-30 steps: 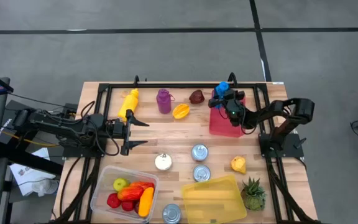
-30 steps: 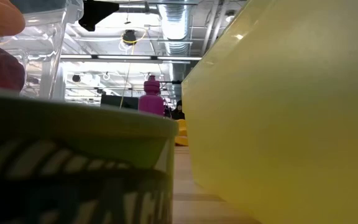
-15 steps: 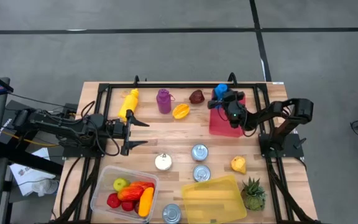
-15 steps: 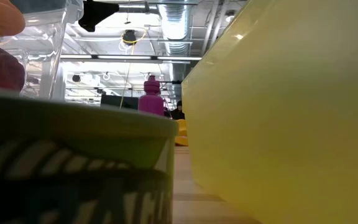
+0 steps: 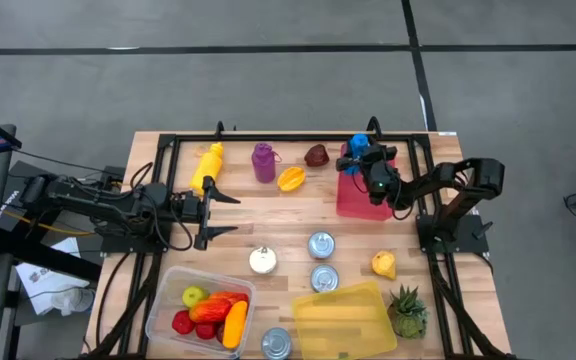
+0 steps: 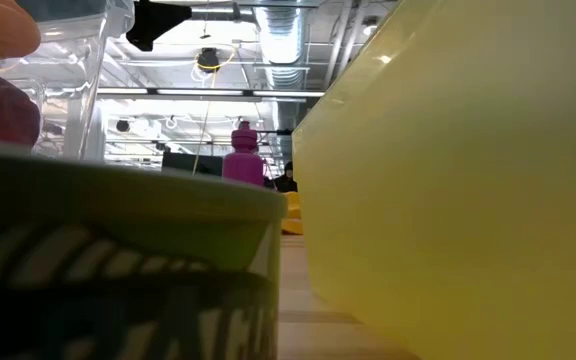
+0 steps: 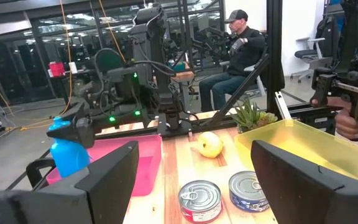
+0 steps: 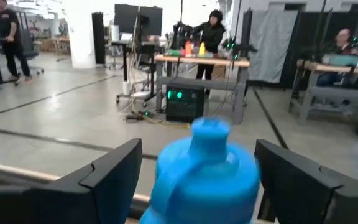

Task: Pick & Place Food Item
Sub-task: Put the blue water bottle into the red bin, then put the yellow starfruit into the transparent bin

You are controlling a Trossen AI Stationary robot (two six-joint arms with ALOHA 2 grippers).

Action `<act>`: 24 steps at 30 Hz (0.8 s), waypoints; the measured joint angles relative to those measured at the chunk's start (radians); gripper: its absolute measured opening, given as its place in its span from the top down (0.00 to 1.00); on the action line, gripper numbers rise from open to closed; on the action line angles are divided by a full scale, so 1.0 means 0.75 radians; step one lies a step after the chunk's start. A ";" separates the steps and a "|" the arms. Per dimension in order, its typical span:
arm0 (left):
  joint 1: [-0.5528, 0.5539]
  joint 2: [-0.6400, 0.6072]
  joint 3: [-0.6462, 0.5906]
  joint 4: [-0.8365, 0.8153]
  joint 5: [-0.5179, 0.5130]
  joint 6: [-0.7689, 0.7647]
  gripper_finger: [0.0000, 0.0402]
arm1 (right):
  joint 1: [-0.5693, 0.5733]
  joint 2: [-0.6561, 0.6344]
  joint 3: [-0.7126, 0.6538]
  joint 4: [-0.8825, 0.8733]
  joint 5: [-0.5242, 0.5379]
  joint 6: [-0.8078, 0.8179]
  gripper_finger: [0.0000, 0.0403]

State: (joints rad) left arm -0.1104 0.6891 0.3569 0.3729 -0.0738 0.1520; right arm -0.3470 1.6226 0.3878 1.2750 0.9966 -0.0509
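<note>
Right gripper: we see it upper right in the high view, jaws spread, not gripping.
Bottle: blue, upright, straight ahead between our fingers, on the pink tray.
Left gripper: open, waiting centre-left, farther off.

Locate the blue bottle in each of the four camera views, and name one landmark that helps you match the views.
High view: blue bottle at the table's far edge, on the pink tray.
Low view: not in it.
Left wrist view: at the left, on the pink tray.
Right wrist view: centre foreground, between the right end effector's fingers.
Shared landmark: the pink tray.
</note>
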 joint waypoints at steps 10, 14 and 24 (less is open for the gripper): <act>0.000 0.000 0.000 0.000 0.000 0.000 0.25 | 0.036 -0.002 0.001 0.269 0.006 -0.267 0.26; 0.000 0.000 0.000 0.000 0.000 0.000 0.25 | 0.073 -0.064 0.002 0.309 0.020 -0.383 0.26; 0.000 0.000 0.000 0.000 0.000 0.000 0.25 | 0.259 -0.307 0.009 0.139 -0.045 -0.616 0.26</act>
State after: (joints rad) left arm -0.1104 0.6891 0.3569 0.3732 -0.0738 0.1524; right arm -0.1524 1.3923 0.3944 1.3793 0.9626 -0.5126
